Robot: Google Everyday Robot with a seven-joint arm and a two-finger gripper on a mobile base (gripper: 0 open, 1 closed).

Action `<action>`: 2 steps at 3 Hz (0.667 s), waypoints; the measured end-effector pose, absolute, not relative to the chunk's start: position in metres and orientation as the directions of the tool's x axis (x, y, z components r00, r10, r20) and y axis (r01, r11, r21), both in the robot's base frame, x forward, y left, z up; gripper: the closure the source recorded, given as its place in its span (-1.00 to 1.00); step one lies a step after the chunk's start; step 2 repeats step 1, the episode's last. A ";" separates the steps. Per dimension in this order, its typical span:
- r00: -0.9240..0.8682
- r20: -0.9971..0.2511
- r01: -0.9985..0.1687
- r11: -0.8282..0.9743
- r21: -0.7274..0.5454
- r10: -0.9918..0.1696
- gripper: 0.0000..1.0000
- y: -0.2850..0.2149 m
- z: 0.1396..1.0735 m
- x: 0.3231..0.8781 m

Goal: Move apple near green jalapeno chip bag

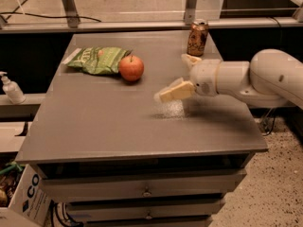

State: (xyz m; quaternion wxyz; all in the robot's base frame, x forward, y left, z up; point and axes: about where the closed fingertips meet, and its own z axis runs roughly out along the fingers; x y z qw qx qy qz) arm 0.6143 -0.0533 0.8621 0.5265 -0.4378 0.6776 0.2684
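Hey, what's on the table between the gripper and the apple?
Nothing: in the camera view, only bare table lies between the apple and the open gripper, which hovers in front of the brown can.

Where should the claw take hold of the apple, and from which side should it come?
Probably grip the apple across its widest middle, since it is round and narrows toward the top. Come from the side facing the open claw, which hangs over the table nearby. The green chip bag lies close on the apple's other side.
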 end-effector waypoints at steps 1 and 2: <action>-0.084 -0.951 -0.842 0.531 -0.092 -0.297 -1.00 -0.094 0.863 0.606; -0.084 -0.951 -0.842 0.531 -0.092 -0.297 -1.00 -0.094 0.863 0.606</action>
